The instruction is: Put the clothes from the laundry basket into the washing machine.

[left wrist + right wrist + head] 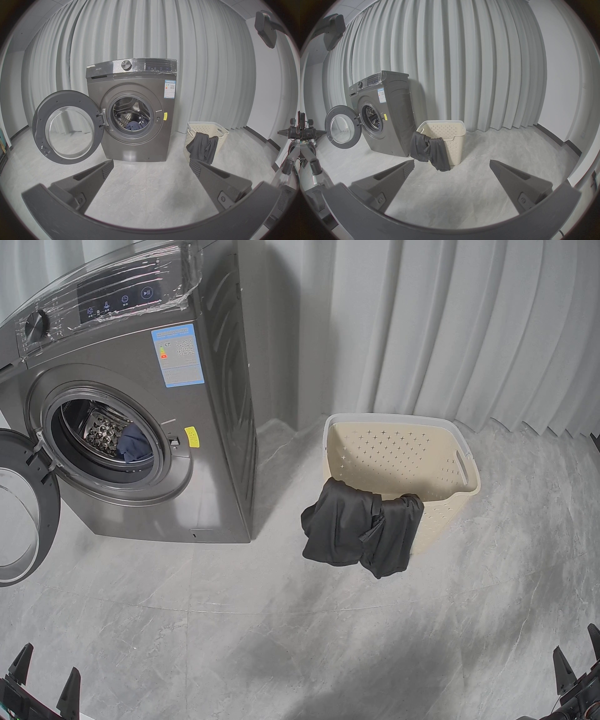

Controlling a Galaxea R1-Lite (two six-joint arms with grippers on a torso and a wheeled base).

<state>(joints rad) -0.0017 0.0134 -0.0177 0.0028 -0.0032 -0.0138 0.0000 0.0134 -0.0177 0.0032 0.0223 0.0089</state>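
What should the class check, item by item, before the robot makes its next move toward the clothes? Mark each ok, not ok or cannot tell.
1. The door is open: ok, swung wide.
2. There is room in the drum: ok, one blue piece lies inside.
3. The garment can be grasped: ok, it hangs over the near rim of the basket.
4. The left hand and right hand are open, holding nothing: ok.
5. The hands are close to the garment: not ok, both are well short of it.
6. More clothes lie at the bottom of the basket: cannot tell, it is partly hidden.
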